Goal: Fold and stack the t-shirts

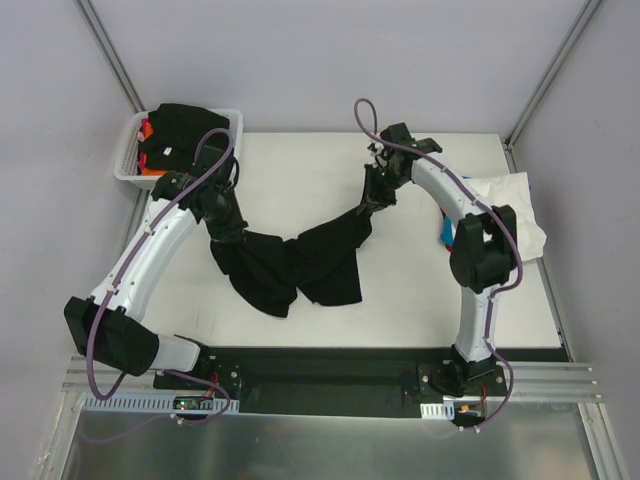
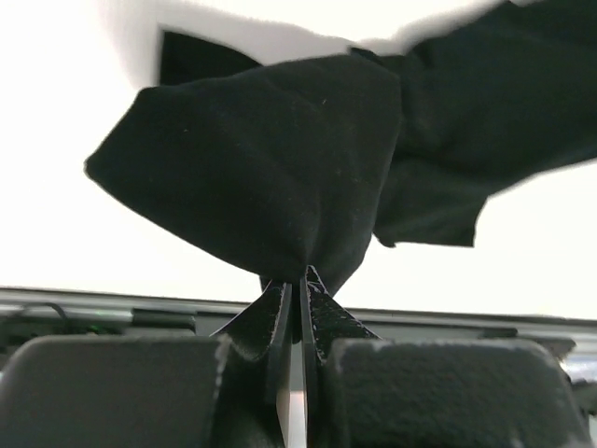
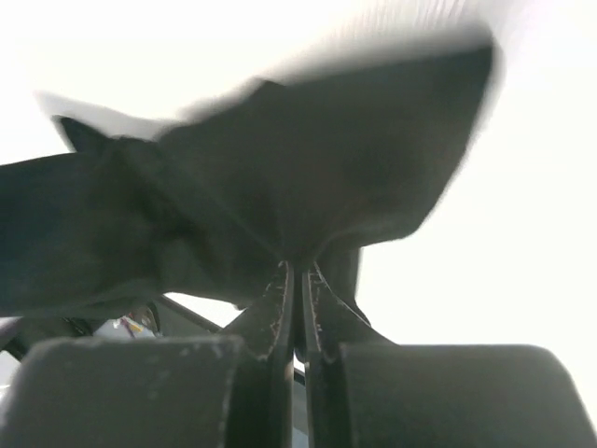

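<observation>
Black t-shirt [image 1: 300, 262] pinched by left tool [image 2: 297, 280] and right tool [image 3: 297, 271]
It is held up right of the basket [image 1: 127, 168] (black, orange and red shirts [image 1: 185, 125] are piled inside).

Soft, even overhead light in the top view, with faint shadows under the black t-shirt [image 1: 300, 265]. Both wrist views blow the surface [image 2: 56, 233] out to white. The right wrist view is motion-smeared, its fingers [image 3: 270, 322] soft.

Probably a robotics lab cell: bare grey walls [image 1: 300, 60], metal corner posts [image 1: 108, 50], white table [image 1: 300, 170]
</observation>
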`<action>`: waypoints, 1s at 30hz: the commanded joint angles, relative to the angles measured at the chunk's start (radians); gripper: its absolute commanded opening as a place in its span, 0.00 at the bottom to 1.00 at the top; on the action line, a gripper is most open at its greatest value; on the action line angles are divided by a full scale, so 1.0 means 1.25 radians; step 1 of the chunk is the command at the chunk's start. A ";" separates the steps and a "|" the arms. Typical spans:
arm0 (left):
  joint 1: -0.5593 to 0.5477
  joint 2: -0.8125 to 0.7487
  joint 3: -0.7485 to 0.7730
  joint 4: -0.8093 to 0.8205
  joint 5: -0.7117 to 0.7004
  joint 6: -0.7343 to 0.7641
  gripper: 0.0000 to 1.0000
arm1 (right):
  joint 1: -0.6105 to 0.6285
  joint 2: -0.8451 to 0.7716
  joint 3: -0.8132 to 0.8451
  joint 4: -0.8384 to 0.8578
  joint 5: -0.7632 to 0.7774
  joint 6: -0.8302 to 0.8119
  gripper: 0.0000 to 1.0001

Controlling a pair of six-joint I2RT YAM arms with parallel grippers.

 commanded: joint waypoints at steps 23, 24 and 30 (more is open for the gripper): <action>0.014 0.166 0.611 -0.117 -0.250 0.094 0.02 | -0.096 -0.333 0.179 -0.146 0.246 0.011 0.01; 0.014 0.167 0.615 -0.118 -0.250 0.094 0.03 | -0.099 -0.335 0.180 -0.146 0.248 0.009 0.01; 0.014 0.165 0.628 -0.120 -0.239 0.093 0.04 | -0.114 -0.334 0.203 -0.158 0.239 0.002 0.01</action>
